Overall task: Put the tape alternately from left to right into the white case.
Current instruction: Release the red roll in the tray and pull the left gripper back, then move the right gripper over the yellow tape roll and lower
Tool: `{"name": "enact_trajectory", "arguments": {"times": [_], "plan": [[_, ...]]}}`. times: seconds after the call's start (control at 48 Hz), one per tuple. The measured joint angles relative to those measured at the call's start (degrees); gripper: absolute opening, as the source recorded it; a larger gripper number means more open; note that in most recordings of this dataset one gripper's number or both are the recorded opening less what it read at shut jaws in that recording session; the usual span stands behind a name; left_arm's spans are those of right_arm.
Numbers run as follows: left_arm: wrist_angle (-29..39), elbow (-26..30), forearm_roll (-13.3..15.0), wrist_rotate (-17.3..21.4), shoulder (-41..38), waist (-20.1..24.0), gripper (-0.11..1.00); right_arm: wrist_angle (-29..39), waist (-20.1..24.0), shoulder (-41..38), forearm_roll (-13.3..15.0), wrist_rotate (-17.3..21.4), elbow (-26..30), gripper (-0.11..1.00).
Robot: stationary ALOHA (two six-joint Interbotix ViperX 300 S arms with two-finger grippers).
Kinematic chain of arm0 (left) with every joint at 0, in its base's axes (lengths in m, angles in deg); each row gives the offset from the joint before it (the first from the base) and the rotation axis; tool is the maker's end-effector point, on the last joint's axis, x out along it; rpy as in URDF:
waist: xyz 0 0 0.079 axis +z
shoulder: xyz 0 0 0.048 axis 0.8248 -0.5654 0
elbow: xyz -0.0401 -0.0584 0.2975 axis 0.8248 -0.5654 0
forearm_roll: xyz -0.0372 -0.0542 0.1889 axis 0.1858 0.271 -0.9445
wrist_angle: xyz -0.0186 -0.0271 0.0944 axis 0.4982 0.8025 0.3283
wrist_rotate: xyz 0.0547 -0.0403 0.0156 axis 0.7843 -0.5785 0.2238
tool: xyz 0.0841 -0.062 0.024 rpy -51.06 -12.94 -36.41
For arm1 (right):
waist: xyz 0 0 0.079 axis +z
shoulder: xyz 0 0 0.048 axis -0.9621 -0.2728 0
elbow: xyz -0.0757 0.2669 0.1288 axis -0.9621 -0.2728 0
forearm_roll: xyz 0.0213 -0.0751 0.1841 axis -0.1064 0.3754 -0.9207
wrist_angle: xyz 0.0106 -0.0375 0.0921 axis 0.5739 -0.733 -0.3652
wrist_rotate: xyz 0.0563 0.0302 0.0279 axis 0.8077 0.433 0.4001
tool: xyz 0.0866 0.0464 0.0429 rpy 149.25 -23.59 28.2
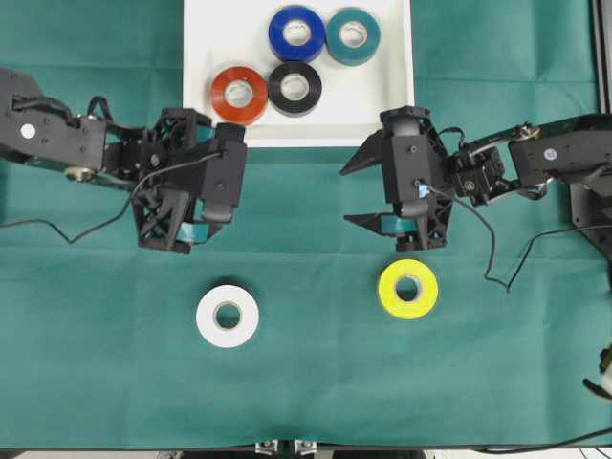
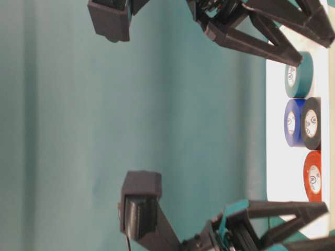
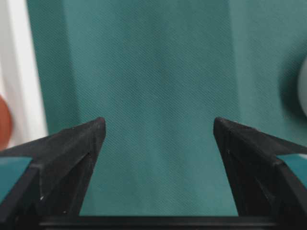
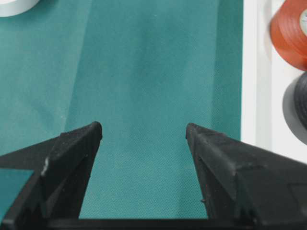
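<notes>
A green cloth (image 1: 316, 382) covers the counter, faintly creased, with a dark rail (image 1: 606, 57) at its right edge and a black cable (image 1: 48, 226) trailing left.

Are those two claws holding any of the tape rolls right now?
No. The left gripper and right gripper are both open and empty above the cloth; the white roll and yellow roll lie untouched.
</notes>
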Motion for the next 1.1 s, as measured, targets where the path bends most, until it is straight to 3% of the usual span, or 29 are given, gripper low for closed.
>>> {"name": "enact_trajectory", "arguments": {"times": [0.876, 1.105], "plan": [[-1.32, -1.41, 0.09, -0.53, 0.79, -2.02, 0.72, 0.00, 1.05, 0.00, 0.00, 0.09, -0.26, 0.78], [-1.32, -1.76, 0.00, -0.53, 0.70, -2.02, 0.72, 0.09, 3.43, 0.53, -0.26, 1.14, -1.85, 0.78]]}}
